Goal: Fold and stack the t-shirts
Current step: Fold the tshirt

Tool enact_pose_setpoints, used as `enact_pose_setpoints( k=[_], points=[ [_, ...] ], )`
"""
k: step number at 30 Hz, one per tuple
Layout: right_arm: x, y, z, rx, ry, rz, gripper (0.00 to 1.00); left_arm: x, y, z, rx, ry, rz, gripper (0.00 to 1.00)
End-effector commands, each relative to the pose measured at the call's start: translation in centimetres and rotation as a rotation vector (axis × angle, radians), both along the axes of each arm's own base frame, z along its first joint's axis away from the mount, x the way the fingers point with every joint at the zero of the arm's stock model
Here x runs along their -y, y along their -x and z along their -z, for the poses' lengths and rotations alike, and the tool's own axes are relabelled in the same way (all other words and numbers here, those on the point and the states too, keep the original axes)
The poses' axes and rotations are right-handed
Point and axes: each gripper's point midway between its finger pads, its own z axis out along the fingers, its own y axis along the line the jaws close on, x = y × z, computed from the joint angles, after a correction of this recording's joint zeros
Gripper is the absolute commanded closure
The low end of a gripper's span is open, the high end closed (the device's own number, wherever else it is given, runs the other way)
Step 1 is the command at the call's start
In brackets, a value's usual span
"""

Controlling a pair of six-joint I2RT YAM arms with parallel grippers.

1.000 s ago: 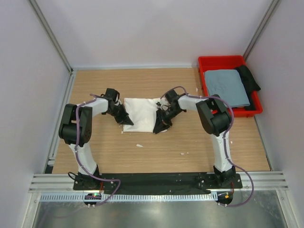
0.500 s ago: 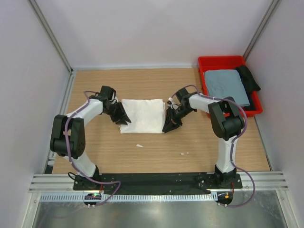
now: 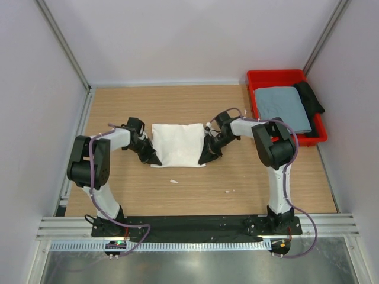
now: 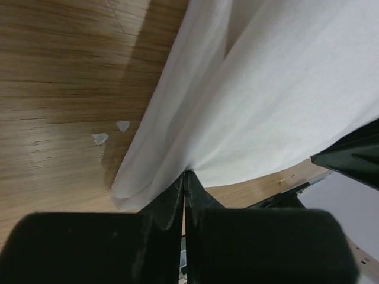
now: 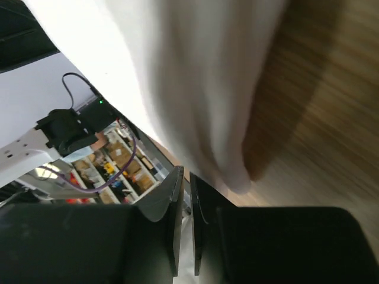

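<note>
Now the folded white t-shirt (image 3: 177, 145) lies mid-tabletop (image 3: 195, 189) between both arms. The left fingers (image 3: 155, 160), pressed together, pinch its left edge. The right fingers (image 3: 202, 160) sit at its right edge, and I cannot tell whether they grip. The grey-blue t-shirt (image 3: 283, 109) rests in the red bin (image 3: 275, 74).

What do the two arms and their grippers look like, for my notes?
Both the left arm and the right arm have white links between bulky black joints, with a purple cable looped along each. The left gripper and right gripper are black, tapering to two slim fingers.
</note>
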Motion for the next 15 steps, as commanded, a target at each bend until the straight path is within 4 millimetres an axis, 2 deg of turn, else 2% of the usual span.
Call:
enact_pose_setpoints(
  k=[1, 3, 5, 6, 7, 9, 10, 11, 13, 14, 15],
  points=[
    [3.5, 0.5, 0.5, 0.013, 0.056, 0.03, 0.84, -1.8, 0.7, 1.5, 0.003, -0.097, 0.024, 1.0],
    [4.9, 0.8, -0.7, 0.043, 0.07, 0.039, 0.84, -1.7, 1.2, 0.6, 0.009, -0.081, 0.027, 1.0],
    [5.4, 0.8, -2.2, 0.074, 0.08, 0.033, 0.83, -1.1, 0.9, -1.9, 0.064, -0.04, 0.035, 0.93],
    [5.3, 0.1, -3.1, 0.106, 0.075, 0.035, 0.82, -0.7, 0.6, -3.0, 0.089, -0.013, 0.042, 0.88],
    [5.2, -0.4, -3.7, 0.125, 0.076, 0.042, 0.8, -0.2, 0.1, -4.8, 0.138, 0.021, 0.051, 0.77],
    [4.1, -2.7, -5.6, 0.181, 0.042, 0.089, 0.77, 0.3, -1.7, -7.6, 0.219, 0.046, 0.049, 0.73],
    [3.6, -3.7, -6.2, 0.202, 0.022, 0.109, 0.74, 0.4, -2.4, -8.4, 0.25, 0.05, 0.044, 0.73],
    [2.7, -5.9, -7.0, 0.238, -0.009, 0.171, 0.73, 0.8, -4.4, -9.8, 0.306, 0.068, 0.03, 0.74],
    [1.7, -8.1, -7.3, 0.241, -0.039, 0.239, 0.73, 1.5, -6.4, -10.5, 0.34, 0.101, 0.011, 0.84],
    [0.7, -10.2, -8.2, 0.304, -0.098, 0.269, 0.73, 2.2, -8.0, -10.0, 0.338, 0.142, -0.015, 0.87],
    [0.1, -11.4, -7.7, 0.253, -0.113, 0.33, 0.73, 2.7, -9.4, -10.5, 0.362, 0.173, -0.028, 0.89]
  ],
)
